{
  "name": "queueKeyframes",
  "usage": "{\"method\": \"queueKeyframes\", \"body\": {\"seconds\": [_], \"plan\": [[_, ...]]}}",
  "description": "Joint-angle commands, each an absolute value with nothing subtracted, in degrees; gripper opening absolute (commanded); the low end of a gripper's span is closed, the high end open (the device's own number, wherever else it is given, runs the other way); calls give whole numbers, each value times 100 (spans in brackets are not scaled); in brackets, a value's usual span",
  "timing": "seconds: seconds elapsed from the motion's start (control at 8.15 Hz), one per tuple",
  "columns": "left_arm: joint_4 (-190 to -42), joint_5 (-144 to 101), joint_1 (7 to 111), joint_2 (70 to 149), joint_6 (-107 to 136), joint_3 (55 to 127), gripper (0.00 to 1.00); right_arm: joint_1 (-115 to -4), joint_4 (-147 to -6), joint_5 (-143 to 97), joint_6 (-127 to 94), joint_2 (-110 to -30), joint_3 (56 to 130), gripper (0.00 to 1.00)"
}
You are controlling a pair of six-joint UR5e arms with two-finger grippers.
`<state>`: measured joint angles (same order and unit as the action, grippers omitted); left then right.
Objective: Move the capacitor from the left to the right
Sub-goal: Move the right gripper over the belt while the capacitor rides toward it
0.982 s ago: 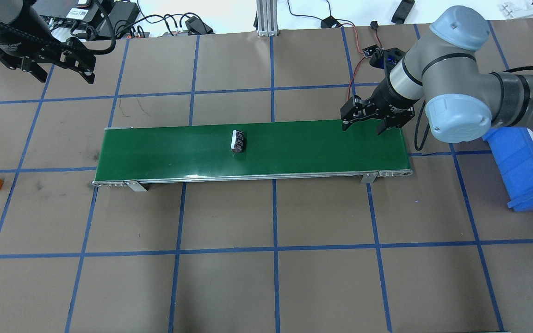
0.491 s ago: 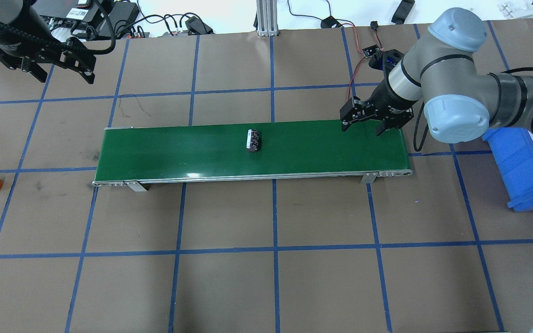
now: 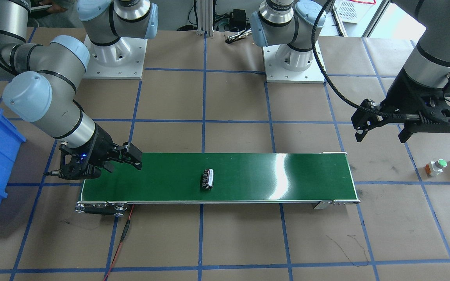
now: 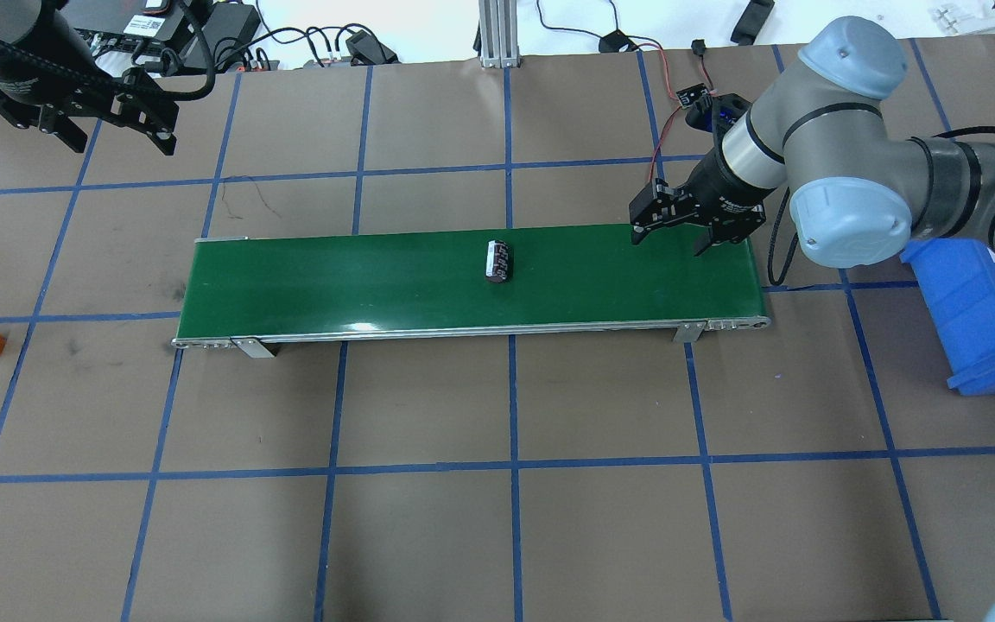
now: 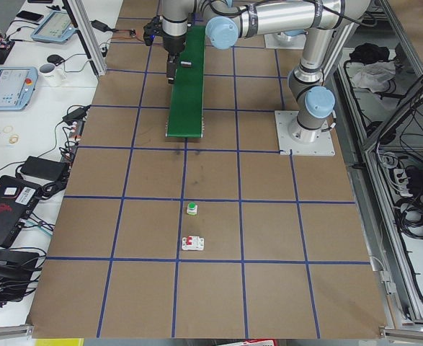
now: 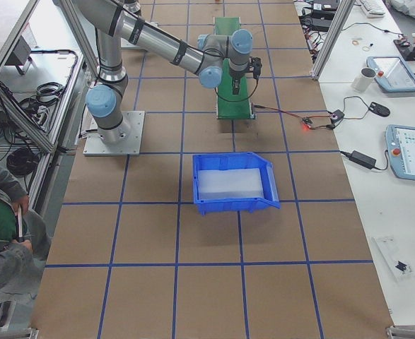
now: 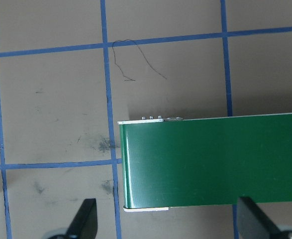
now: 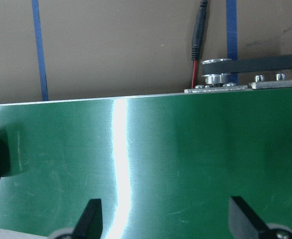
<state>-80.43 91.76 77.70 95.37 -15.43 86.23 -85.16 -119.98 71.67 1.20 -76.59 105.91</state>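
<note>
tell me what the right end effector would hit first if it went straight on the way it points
Probably the green conveyor belt, bare just below the right end effector. The capacitor lies further along the belt, outside that line.

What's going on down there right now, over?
Left gripper open, empty, off the belt. Right gripper open over the belt's end. Capacitor lying mid-belt, untouched. Nothing between them.
</note>
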Motion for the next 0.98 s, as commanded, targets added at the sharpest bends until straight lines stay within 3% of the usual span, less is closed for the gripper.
{"method": "queueKeyframes", "body": {"seconds": [0.0, 0.86], "plan": [[-8042, 9176, 7770, 9527, -1538, 8622, 100, -8517, -11997, 7110, 97, -7629, 10591, 89], [-8051, 9176, 7778, 9527, -1529, 8622, 100, -8517, -11997, 7198, 105, -7603, 10679, 88]]}}
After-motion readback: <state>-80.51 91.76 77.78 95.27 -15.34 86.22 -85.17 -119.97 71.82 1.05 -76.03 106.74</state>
